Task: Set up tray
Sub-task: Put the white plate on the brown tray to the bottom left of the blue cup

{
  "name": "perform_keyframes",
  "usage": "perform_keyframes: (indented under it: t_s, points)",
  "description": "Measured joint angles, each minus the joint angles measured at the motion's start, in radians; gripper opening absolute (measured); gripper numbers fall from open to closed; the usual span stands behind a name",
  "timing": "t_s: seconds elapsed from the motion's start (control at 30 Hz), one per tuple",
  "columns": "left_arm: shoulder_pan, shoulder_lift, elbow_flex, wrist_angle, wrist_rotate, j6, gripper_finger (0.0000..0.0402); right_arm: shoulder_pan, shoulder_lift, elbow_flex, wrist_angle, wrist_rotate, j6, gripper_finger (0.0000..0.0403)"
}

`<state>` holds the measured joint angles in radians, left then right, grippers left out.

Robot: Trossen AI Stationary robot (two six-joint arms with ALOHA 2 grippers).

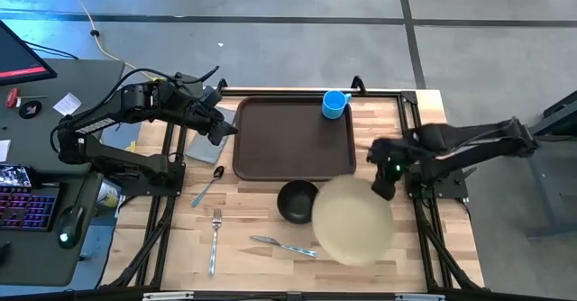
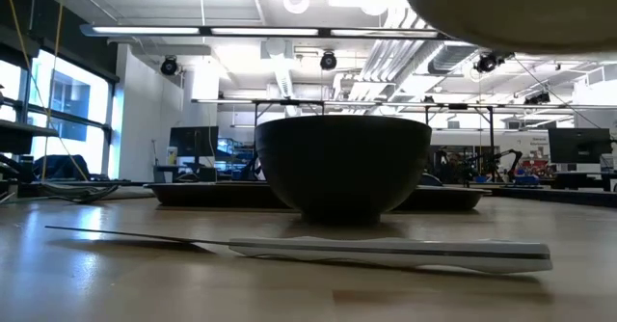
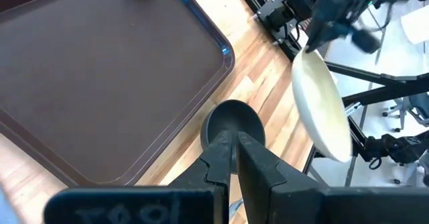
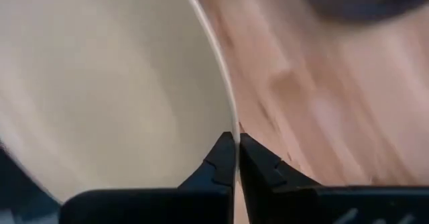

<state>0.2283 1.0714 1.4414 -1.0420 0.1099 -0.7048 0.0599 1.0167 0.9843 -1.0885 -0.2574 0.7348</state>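
Right gripper: jaws clamped on the rim of the beige plate, lifted off the desk. Left gripper: jaws nearly shut, empty, tray just beyond.

No text, label, brand, number or sign can be read in any view; the papers at the upper left of the high view and the distant screens at the right of the low view show nothing legible
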Motion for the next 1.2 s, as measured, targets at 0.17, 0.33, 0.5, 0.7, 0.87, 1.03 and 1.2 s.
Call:
perform_keyframes:
  t_s: [0.17,0.33,0.5,0.7,0.87,1.03,1.2]
  points:
    - [0.0,0.0,0.0,0.003,0.0,-0.007,0.0058,-0.158,0.081,0.106,0.044,0.068,0.051,0.0001]
    - [0.0,0.0,0.0,0.056,0.014,0.002,0.0058,-0.299,0.23,0.171,0.204,0.076,0.107,0.0]
    - [0.0,-0.006,0.0,0.134,0.051,0.042,0.0058,-0.422,0.406,0.199,0.382,0.035,0.147,0.0]
    - [0.0,-0.017,0.001,0.126,0.063,0.098,0.0058,-0.522,0.582,0.199,0.421,-0.014,0.182,0.0]
    - [0.0,-0.032,0.002,0.126,0.063,0.109,0.0058,-0.573,0.654,0.199,0.429,-0.039,0.211,0.0]
    - [0.0,-0.039,0.002,0.127,0.058,0.118,0.0058,-0.62,0.674,0.199,0.428,-0.01,0.234,0.0]
    - [0.0,-0.038,0.002,0.127,0.056,0.14,0.0058,-0.658,0.698,0.199,0.418,-0.013,0.23,0.0]
